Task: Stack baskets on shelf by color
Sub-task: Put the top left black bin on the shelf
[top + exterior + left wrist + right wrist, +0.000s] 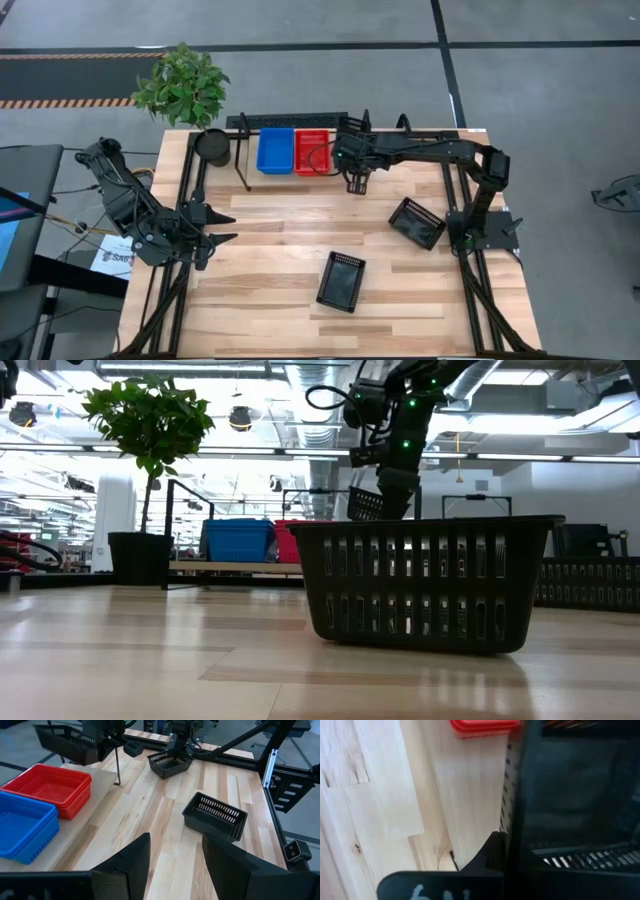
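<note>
My right gripper [355, 168] reaches over the far side of the table and is shut on a black basket [65, 742], which is above the shelf board [107, 780] beside the red baskets [312, 152]. Blue baskets [275, 150] sit on the shelf to the left of the red ones. Two more black baskets rest bottom-down on the table, one near the middle [341, 281] and one toward the right [417, 222]. My left gripper [225, 227] waits open at the table's left edge, touching nothing. My right gripper has the black basket by one perforated side wall [512, 795], near its rim. One finger [490, 852] lies on the wall's outer face; the other is hidden behind the wall. The fingers come from above, pointing down. The basket [365, 503] hangs lifted clear of the shelf board.
A round black plant pot [212, 145] with a leafy plant [183, 85] stands at the shelf's left end. Black tube hoops [243, 160] frame the shelf. Bare tabletop [270, 235] lies between my left gripper and the two loose black baskets.
</note>
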